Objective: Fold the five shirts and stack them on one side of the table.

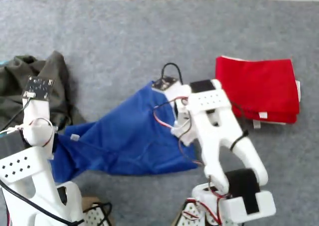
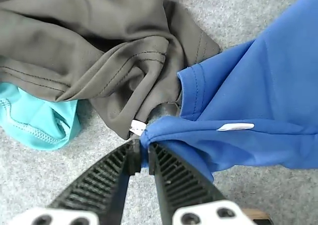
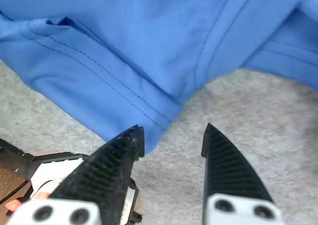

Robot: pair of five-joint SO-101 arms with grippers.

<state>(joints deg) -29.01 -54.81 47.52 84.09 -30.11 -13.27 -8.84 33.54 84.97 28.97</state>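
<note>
Left fingers [image 2: 110, 178] pinch the blue shirt [image 2: 248, 86]; right fingers [image 3: 115, 158] gape beside it.

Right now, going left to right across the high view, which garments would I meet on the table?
dark olive shirt → blue shirt → folded red shirt

arms [image 1: 219, 131]: white plastic | fingers [image 2: 104, 185]: black, ribbed | cables [image 1: 171, 66]: red, black
</note>
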